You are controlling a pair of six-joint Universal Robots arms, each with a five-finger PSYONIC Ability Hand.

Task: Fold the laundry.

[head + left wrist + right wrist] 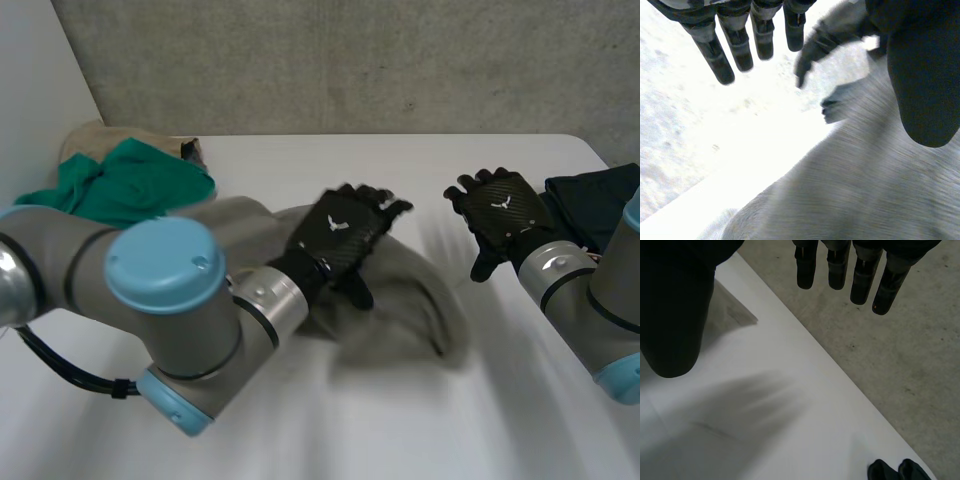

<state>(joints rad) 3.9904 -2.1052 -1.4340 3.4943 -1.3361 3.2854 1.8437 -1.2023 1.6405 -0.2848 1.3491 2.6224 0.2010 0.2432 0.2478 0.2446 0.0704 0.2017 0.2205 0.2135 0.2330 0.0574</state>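
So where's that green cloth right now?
In the head view the green cloth lies at the table's far left corner. A beige cloth sits just behind it, and the grey cloth lies to its right.

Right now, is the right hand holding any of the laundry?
No. The right hand hangs over the white table with its fingers straight and nothing between them and the thumb.
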